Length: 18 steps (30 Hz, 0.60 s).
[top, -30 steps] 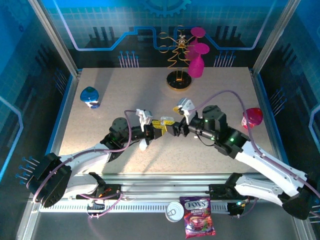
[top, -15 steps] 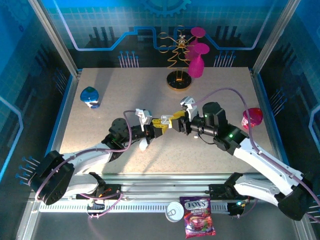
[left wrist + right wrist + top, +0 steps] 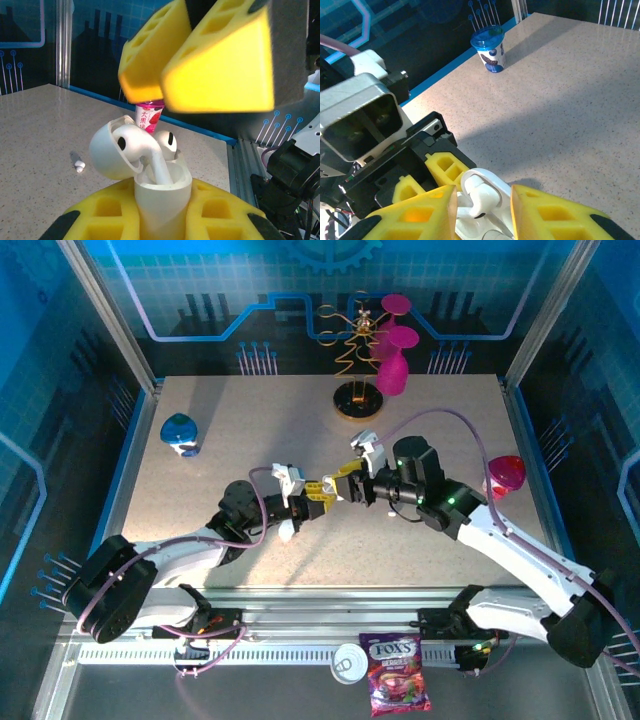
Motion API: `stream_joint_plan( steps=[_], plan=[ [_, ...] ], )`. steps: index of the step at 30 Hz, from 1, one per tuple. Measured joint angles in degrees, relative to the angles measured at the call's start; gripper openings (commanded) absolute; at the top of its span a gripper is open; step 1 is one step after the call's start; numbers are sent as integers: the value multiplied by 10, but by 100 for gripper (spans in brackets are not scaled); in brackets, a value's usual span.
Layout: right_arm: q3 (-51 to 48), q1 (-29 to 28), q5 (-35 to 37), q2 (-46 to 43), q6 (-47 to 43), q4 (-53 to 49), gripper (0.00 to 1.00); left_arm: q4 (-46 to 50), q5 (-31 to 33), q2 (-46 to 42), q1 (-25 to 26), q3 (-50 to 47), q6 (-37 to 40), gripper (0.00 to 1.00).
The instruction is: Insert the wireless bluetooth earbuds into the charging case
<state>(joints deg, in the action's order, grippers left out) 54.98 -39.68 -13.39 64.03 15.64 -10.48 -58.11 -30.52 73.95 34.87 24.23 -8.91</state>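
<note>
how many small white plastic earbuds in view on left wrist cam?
2. Both at the open white pill-shaped charging case: one earbud leans in front, stem in its well, not seated; the other earbud behind it. None seem hidden.

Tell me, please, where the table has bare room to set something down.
Bare table lies between the blue cup and the wire stand, and between that stand and the pink cup. The centre is crowded: the left tool and right tool meet at the charging case.
</note>
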Motion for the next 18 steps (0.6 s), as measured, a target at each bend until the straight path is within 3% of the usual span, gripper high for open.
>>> stream_joint_plan(
  steps=[18],
  plan=[
    [5,0,-26,26,1,0,29,12,1,0,-2,0,0,5]
  ],
)
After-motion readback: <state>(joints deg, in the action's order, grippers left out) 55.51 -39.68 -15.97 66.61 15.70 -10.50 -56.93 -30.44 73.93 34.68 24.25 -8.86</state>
